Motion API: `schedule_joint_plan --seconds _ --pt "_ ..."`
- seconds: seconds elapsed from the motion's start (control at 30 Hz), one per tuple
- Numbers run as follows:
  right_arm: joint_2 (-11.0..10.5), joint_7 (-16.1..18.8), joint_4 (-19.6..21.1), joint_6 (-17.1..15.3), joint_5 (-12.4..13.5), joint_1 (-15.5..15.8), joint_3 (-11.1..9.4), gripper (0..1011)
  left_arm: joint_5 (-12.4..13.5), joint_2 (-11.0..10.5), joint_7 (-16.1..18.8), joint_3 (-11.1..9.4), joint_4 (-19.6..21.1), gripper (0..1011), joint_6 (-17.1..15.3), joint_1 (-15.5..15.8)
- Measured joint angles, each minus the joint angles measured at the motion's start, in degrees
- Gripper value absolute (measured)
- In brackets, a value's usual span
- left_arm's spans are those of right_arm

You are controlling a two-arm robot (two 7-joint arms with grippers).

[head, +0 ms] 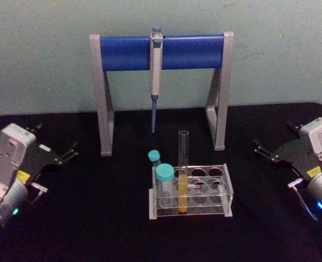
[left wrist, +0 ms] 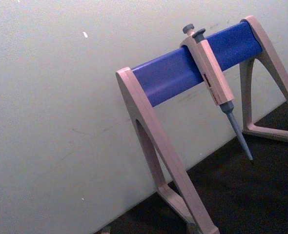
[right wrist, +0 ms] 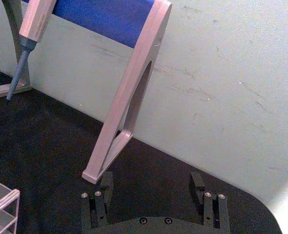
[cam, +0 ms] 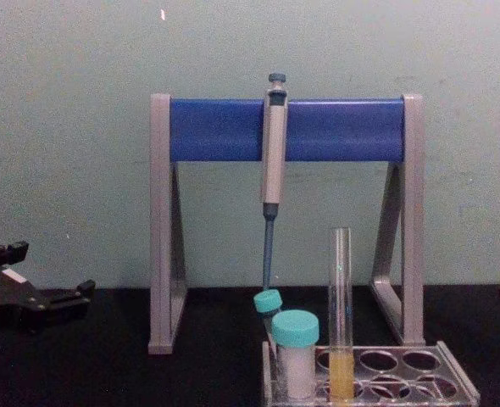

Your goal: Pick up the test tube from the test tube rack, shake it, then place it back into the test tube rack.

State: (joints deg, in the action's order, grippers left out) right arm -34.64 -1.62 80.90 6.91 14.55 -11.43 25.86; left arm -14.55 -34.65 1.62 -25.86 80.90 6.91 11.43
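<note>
The test tube [head: 183, 164] stands upright in the test tube rack [head: 227, 190], in the front row, 2nd hole from the rack's left end. Its long axis is vertical and its open mouth is at the top. The yellow-orange liquid [head: 182, 197] fills only its lower part. The clear upper part rises free, well above the rack.

In the hole just at 9 o'clock from the tube sits a teal-capped vial [head: 164, 183], close to it. A 2nd teal-capped vial [head: 154, 159] leans at 11 o'clock. Behind the rack, at 12 o'clock, the pipette [head: 156, 71] hangs on the blue-and-grey pipette stand [head: 128, 52].

The right end effector [head: 274, 139] hovers over the black bench [head: 95, 218] at 3 o'clock from the tube. Its fingers [right wrist: 102, 187] are spread wide with nothing between them. The left end effector [head: 56, 138] is at 9 o'clock from the tube, also spread and with nothing in it.

In my judgement the right one is nearer. From it the tube lies toward 9 o'clock, so a level approach to the bare upper glass seems suitable, and the vial on the far side is not in its way.

I can read no brand or writing. Each wrist carries a small yellow label [head: 22, 176], too small to read.
</note>
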Motion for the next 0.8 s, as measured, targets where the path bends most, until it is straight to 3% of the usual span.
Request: schedule_joint_plan --seconds 0.8 --pt "0.0 0.0 0.0 0.0 0.0 0.0 0.0 1000 0.0 0.0 0.0 0.0 0.0 1001 0.0 0.0"
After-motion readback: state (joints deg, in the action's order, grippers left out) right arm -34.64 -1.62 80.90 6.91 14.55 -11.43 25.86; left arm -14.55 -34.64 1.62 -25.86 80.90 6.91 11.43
